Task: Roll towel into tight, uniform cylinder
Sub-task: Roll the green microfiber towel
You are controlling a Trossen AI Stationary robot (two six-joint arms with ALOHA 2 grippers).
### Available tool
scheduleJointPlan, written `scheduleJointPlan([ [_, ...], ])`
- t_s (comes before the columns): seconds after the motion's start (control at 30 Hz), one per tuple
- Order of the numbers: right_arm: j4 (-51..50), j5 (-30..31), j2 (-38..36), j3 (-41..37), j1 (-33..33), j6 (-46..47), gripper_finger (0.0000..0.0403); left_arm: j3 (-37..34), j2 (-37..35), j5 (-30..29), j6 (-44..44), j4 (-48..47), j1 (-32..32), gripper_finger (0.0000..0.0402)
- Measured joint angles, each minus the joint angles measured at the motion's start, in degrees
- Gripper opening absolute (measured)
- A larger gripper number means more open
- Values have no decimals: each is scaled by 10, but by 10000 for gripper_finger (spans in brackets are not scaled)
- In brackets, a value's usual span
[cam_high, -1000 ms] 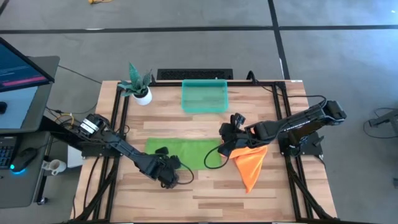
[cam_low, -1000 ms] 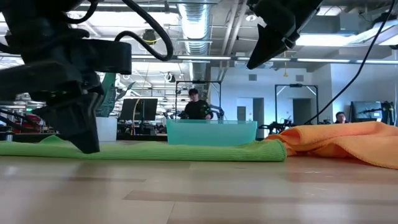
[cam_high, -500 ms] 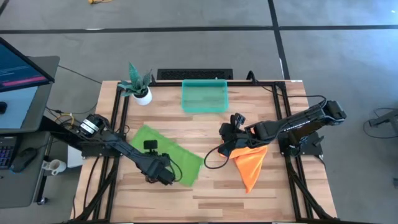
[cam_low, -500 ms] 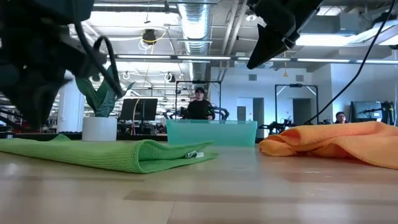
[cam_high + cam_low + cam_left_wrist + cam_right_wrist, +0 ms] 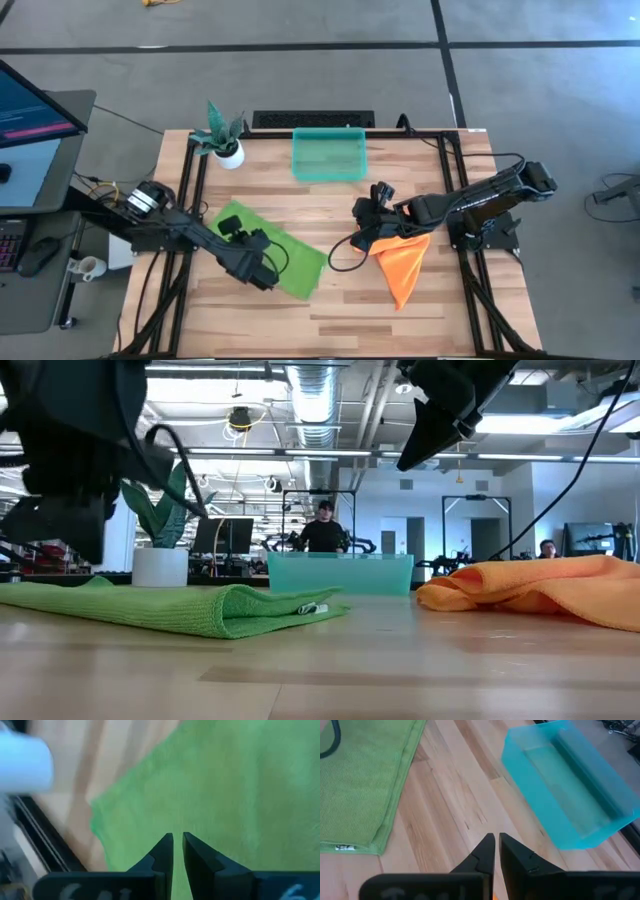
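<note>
Fingers nearly closed on nothing, the left gripper (image 5: 262,277) hovers over the green towel (image 5: 290,258), which lies flat and folded on the left half of the wooden surface (image 5: 340,310), skewed diagonally. No roll has been started; the whole cylinder is left to make. The right gripper (image 5: 358,240), fingers likewise pinched together and empty, waits mid-surface beside an orange cloth (image 5: 402,262), with a teal bin (image 5: 328,154) and potted plant (image 5: 223,135) at the far edge.
</note>
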Motion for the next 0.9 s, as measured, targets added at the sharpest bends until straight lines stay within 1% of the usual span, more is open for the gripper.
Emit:
scheduleJointPlan([
  [0.1,0,0,0,0,0,0,49,-14,-21,4,36,54,15,14],
  [0.2,1,0,0,0,-4,0,49,-16,-56,-14,66,50,28,2],
  [0.37,1,0,0,0,-12,0,49,-18,-152,-50,99,44,51,3],
  [0.47,1,0,0,0,-13,0,49,-25,-210,-66,73,52,66,3],
  [0.6,1,0,0,0,-12,0,49,-62,-258,-62,1,115,75,4],
  [0.73,1,-1,0,0,-9,0,49,-121,-262,-47,-35,213,74,4],
  [0.83,1,-5,0,0,-7,0,49,-167,-246,-24,-46,289,77,4],
  [0.9,1,-5,0,0,-7,0,49,-191,-240,-12,-55,323,80,4],
])
